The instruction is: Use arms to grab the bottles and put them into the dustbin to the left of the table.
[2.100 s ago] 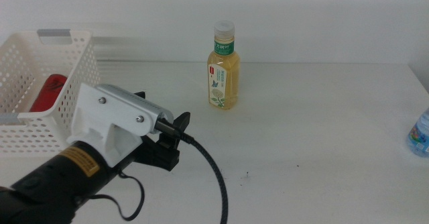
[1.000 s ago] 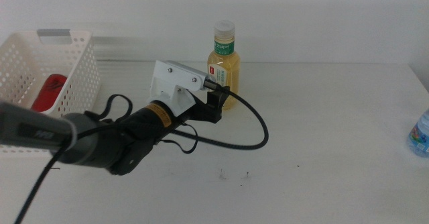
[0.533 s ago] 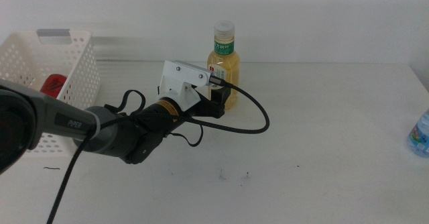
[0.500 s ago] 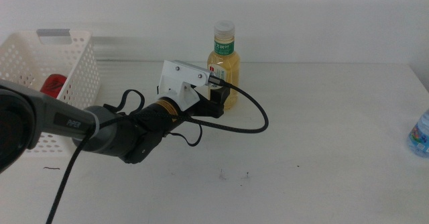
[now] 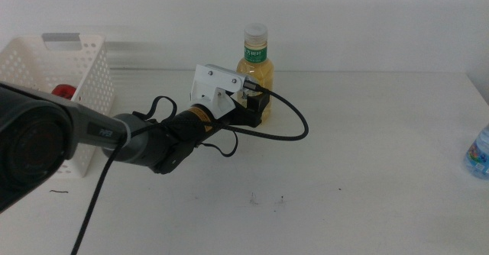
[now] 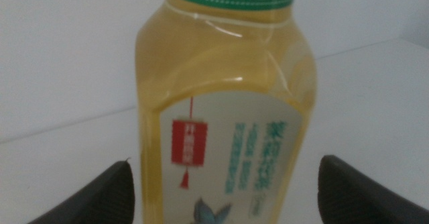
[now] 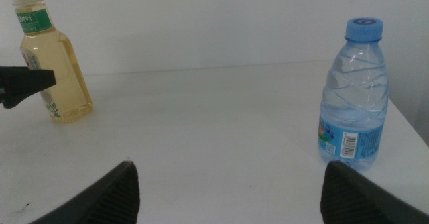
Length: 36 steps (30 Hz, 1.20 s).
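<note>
Since the earlier frames the left gripper (image 5: 256, 107) had advanced from beside the dustbin (image 5: 84, 79) to the yellow bottle (image 5: 256, 68), upright at upper centre of the table (image 5: 367, 163). Its jaws stood wide apart, flanking the bottle without gripping. The red can (image 5: 63, 93) lay inside the dustbin, upper left. The water bottle (image 5: 479, 152) stood at the right edge. The right gripper (image 7: 228, 204) waited, spread open, holding nothing.
</note>
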Each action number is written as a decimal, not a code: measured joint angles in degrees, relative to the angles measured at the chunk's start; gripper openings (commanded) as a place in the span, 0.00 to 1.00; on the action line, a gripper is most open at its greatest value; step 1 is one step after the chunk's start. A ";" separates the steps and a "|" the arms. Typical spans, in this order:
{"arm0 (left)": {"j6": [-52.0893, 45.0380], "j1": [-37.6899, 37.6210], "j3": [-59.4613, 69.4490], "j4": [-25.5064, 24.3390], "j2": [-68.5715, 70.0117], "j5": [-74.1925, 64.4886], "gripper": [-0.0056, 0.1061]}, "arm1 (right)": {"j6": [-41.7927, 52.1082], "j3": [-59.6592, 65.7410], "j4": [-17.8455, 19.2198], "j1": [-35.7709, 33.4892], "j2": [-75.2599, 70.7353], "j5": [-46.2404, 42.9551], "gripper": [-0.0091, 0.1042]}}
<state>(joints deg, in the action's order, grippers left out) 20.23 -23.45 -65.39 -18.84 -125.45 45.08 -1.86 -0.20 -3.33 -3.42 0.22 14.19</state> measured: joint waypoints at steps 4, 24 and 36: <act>0.09 0.00 -3.18 -0.11 -2.58 -0.12 0.89 | 0.00 0.00 0.00 0.00 0.00 0.00 0.85; 2.19 0.00 -11.66 -2.72 -8.54 -0.36 0.66 | 0.00 0.00 0.00 0.00 0.00 0.00 0.85; 10.26 2.23 -3.36 -14.73 -1.21 -0.79 0.37 | 0.00 0.00 0.00 0.00 0.00 0.00 0.85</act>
<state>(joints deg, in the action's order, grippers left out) 30.48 -21.21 -68.75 -33.57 -126.67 44.29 -1.86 -0.20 -3.33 -3.42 0.22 14.19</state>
